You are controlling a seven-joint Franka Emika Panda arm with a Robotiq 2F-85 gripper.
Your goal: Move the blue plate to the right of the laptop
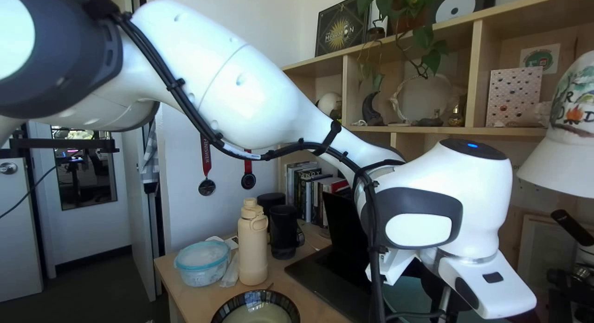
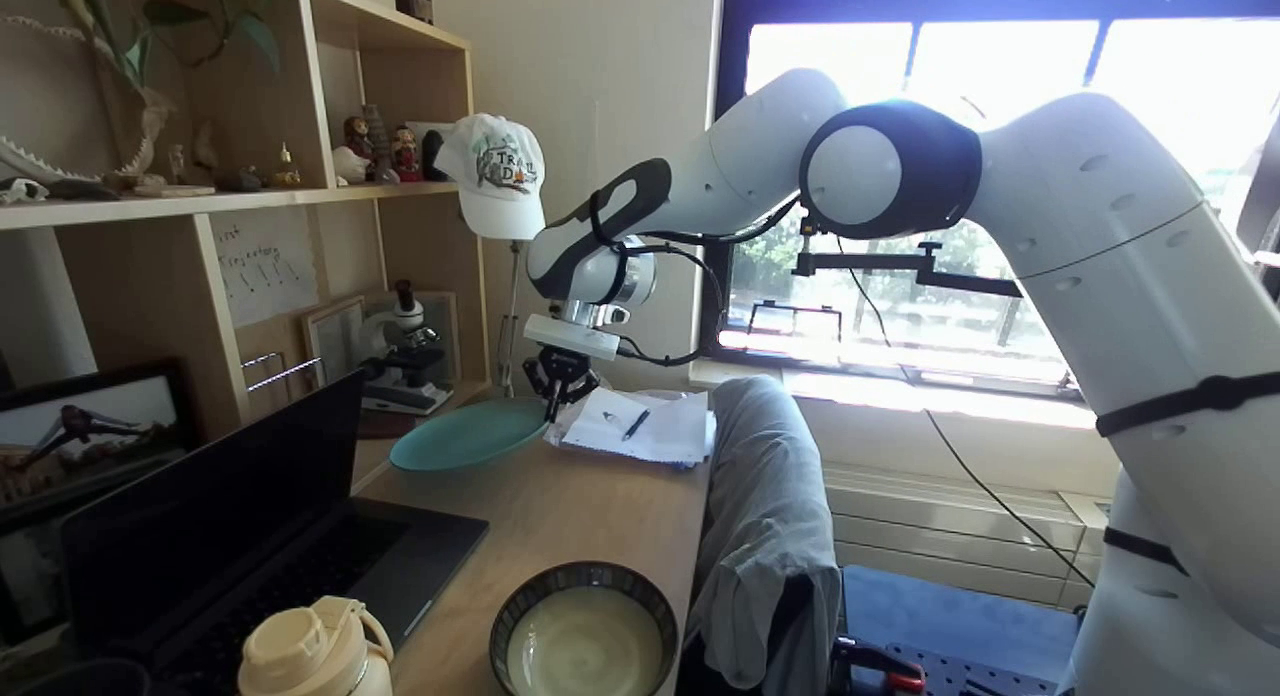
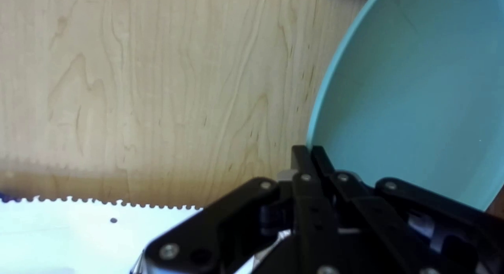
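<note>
The teal-blue plate (image 2: 470,436) is at the far side of the laptop in an exterior view. It looks tilted and raised off the desk. My gripper (image 2: 551,408) is shut on its rim, at the side nearest the papers. In the wrist view the fingertips (image 3: 311,150) pinch the plate's rim, and the plate (image 3: 417,104) fills the right side. In an exterior view the plate (image 1: 408,293) is partly hidden behind the wrist, and the fingertips are out of frame. The black laptop (image 2: 230,496) stands open on the desk; the arm covers part of the laptop (image 1: 343,239) in an exterior view.
White papers (image 2: 650,426) with a pen lie beside the gripper. A microscope (image 2: 405,346) and shelf stand behind the plate. A dark-rimmed bowl (image 2: 508,616) and cream bottle (image 1: 253,253) stand near the laptop. A lidded pale-blue bowl (image 1: 203,265) and black cups (image 1: 284,230) are further along.
</note>
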